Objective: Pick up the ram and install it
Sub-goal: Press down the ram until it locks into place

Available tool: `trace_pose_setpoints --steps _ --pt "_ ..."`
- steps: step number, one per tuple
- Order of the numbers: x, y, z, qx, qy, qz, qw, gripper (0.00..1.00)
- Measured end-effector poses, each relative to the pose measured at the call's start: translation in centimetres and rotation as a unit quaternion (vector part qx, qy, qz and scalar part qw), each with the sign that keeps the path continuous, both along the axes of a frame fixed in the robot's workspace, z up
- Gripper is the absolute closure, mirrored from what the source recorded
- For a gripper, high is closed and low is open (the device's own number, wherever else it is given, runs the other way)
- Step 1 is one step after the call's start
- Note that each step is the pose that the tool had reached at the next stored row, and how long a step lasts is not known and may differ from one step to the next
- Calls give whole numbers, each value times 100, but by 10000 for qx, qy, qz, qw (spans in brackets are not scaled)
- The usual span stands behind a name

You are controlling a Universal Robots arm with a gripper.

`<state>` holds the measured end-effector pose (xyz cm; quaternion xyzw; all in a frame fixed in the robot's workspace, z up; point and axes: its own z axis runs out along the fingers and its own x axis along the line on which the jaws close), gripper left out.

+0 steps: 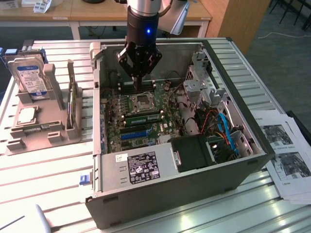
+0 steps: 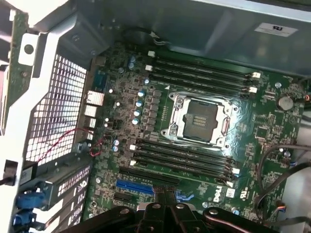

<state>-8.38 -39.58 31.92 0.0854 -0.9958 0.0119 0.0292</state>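
Exterior view, from its left to its right: a grey moulded plastic parts rack point(image 1: 43, 128) sits on the slatted metal table point(image 1: 43, 189), well apart from the hand. A silver rectangular hard drive with a blue label point(image 1: 29, 77) stands upright in the rack.

An open dark-grey steel computer case point(image 1: 160, 194) lies on its side, exposing the green motherboard point(image 1: 114, 104). The black two-finger hand point(image 1: 138, 87) hangs vertically inside the case. Its fingers are pressed together with nothing visible between them. The fingertips hang well above the board, beside the square silver CPU socket point(image 1: 144, 101).

The ram point(image 1: 142, 117), a long narrow green circuit-board stick, lies along the memory slots on the same side of the socket as the hand. It is not in contact with the hand. Whether it is fully seated cannot be told. A blue plastic expansion slot point(image 1: 135, 134) lies further from the hand than the ram. White printed paper sheets point(image 1: 286, 155) rest on the table beyond the case, far from the hand.

Wrist view: the closed fingertips point(image 2: 167, 206) appear over the blue slot point(image 2: 131, 186). The socket point(image 2: 199, 119) lies ahead of them, and a bank of long black plastic memory slots point(image 2: 201, 73) lies beyond it.
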Motion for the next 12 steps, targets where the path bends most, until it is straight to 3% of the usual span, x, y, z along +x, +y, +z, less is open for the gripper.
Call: trace_pose_setpoints --steps 6,12 --pt "0 0 0 0 0 -413 9991 90" --pt "-3 0 0 6 -5 -442 9990 90"
